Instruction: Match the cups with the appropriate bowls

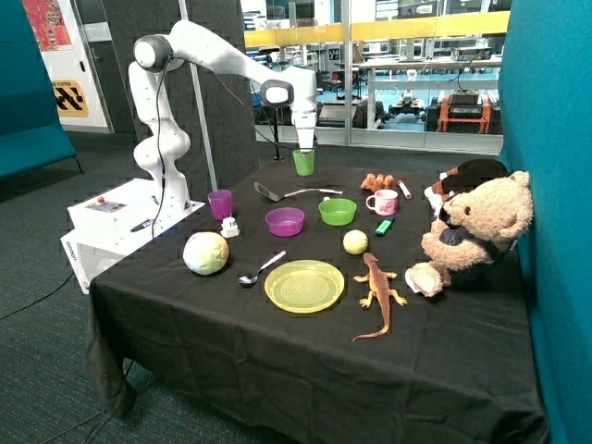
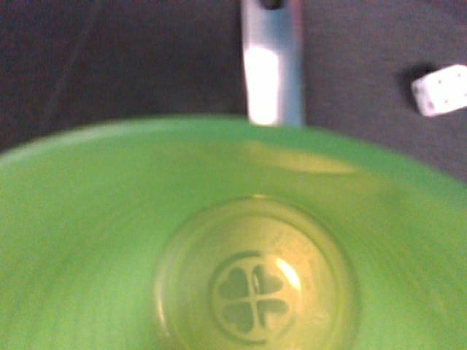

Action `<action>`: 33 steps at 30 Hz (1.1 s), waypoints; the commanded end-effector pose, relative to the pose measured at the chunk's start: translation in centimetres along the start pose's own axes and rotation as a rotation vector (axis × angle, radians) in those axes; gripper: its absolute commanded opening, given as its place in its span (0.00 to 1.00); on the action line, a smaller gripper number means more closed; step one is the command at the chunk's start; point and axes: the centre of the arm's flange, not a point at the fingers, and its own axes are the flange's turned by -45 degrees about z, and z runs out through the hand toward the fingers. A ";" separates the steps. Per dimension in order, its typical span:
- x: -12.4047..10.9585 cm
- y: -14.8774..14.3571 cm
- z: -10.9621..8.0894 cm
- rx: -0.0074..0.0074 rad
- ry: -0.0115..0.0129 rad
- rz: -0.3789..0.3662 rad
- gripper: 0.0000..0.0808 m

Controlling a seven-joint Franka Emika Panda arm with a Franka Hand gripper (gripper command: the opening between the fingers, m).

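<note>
The tool [image 1: 304,148] is clamped on the rim of the green cup [image 1: 303,163], holding it upright and clear of the bench [image 1: 305,361], above the far edge. In the wrist view a spatula's handle shows on the bench beyond the cup rim, and the camera looks straight down into the cup [image 2: 241,248] to a clover mark on its floor. Both fingers are hidden, one presumably inside the cup.

The green bowl [image 1: 337,211] sits below and nearer the front than the tool, with a grey spatula [image 1: 294,192] lying between them. The purple bowl [image 1: 285,221] is just beside the green one, and the purple cup [image 1: 220,203] stands well apart toward the arm's base, near a lumpy white toy [image 1: 229,227]. Neither cup is in its bowl, so the matching looks barely begun, with the green pair apparently in hand.

The main risk seems to be the grip itself: a pinch on one thin plastic wall could let the cup swing or slip during the carry. A low path might clip the spatula. The two bowls sit close together, so a slightly off release could drop the cup on a rim or into the purple bowl. Released too high, the light cup would likely tip over.
</note>
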 end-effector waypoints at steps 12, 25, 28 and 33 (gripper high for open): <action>0.3 7.2 -0.6 -0.0025 -0.0024 0.381 0.00; 0.9 10.2 -0.7 -0.0026 -0.0022 0.504 0.00; 1.2 10.6 -0.7 -0.0027 -0.0022 0.524 0.00; 2.0 11.4 -0.6 -0.0027 -0.0022 0.542 0.00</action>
